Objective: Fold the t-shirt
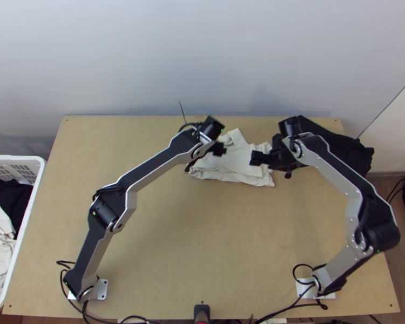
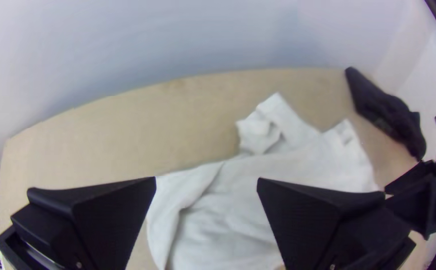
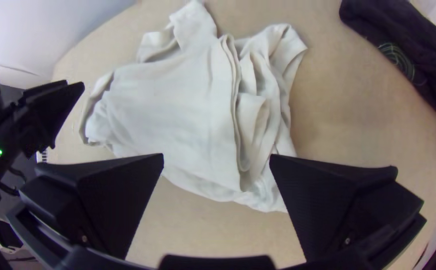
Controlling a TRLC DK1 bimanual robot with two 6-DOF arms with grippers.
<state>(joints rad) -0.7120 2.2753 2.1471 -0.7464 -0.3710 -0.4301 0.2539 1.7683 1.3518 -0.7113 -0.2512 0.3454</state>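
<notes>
Currently, the white t-shirt [image 1: 232,168] lies crumpled in uneven folded layers on the far part of the surface [image 1: 175,243]. The left hand [image 1: 220,150] is released, fingers spread, positioned above the t-shirt. The right hand [image 1: 258,157] is likewise released, above its right portion. A dark garment [image 1: 345,148] lies at the far right corner

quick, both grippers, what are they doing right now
Left gripper: jaws open, holding nothing, over the white cloth.
Right gripper: jaws open, holding nothing, also over the cloth.
</notes>
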